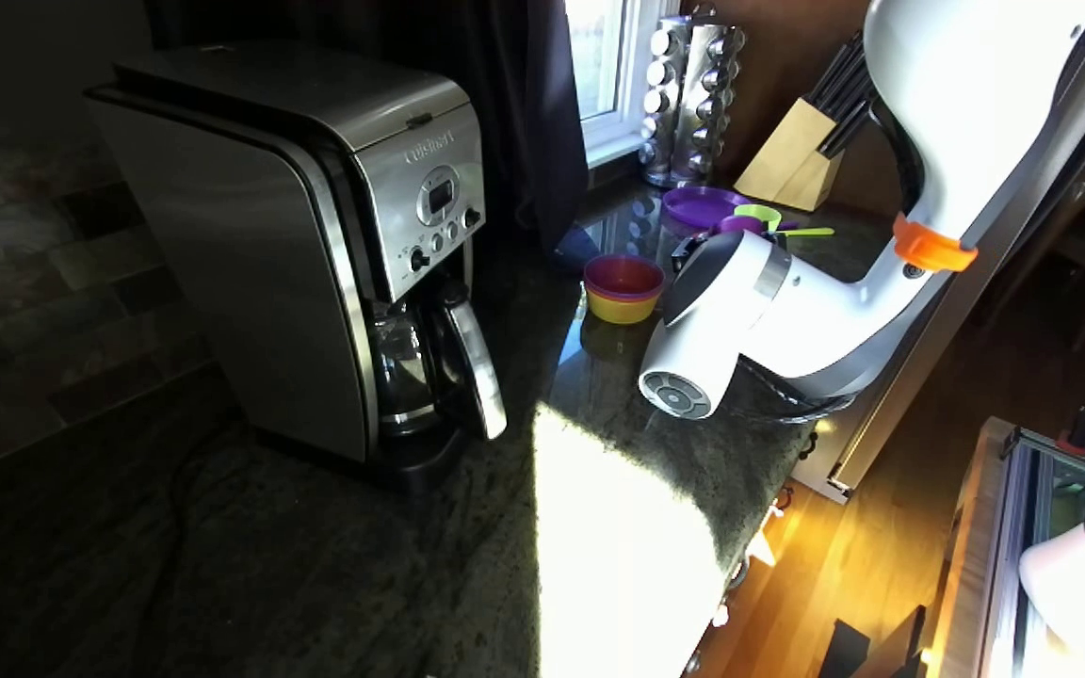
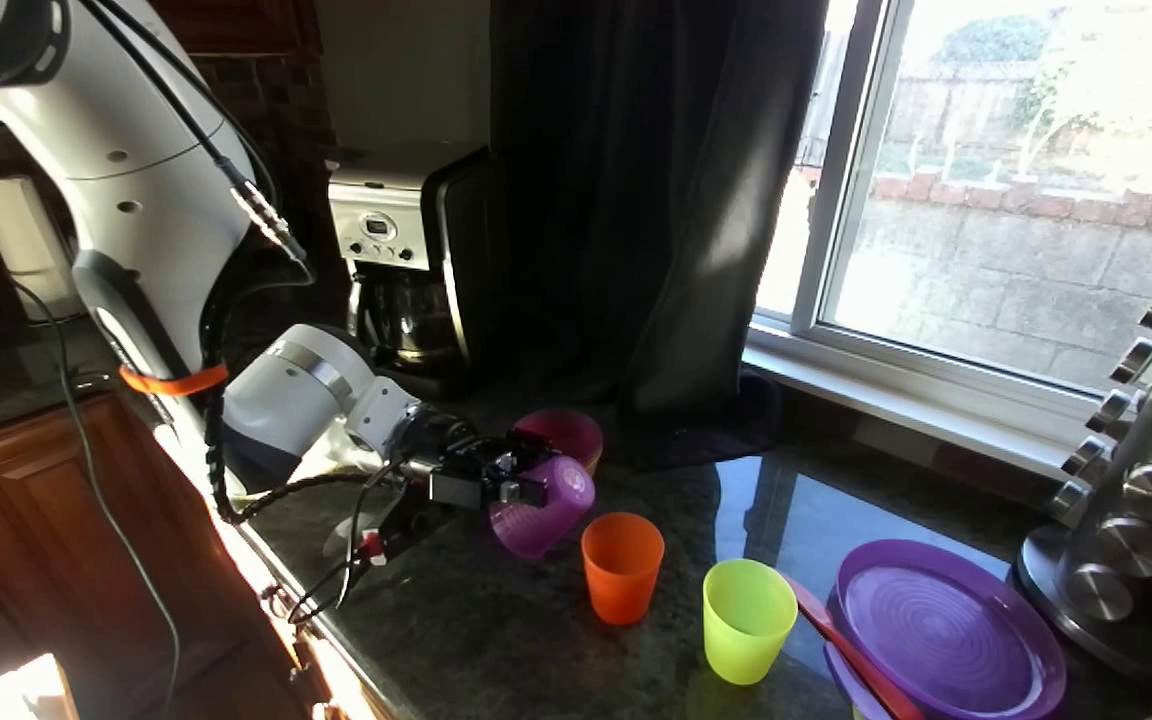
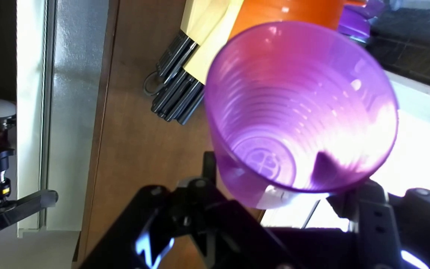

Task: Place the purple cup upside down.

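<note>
In an exterior view, nested bowls (image 1: 620, 299) stand at three o'clock from a Cuisinart coffee maker (image 1: 312, 259). In an exterior view, the Robotiq gripper (image 2: 534, 482) pinches the purple tumbler (image 2: 548, 515), tilted with its base toward two o'clock; the orange tumbler (image 2: 623, 575) and lime-green tumbler (image 2: 748, 630) stand at four o'clock from it. In the wrist view, fingers (image 3: 209, 166) flank the purple tumbler's mouth (ringed with ridges inside), the orange tumbler behind at twelve o'clock.

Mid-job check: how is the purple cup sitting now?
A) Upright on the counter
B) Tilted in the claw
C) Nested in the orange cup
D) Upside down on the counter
B: an exterior view shows the purple cup aslant, and the wrist view shows it gripped in the claw.
</note>
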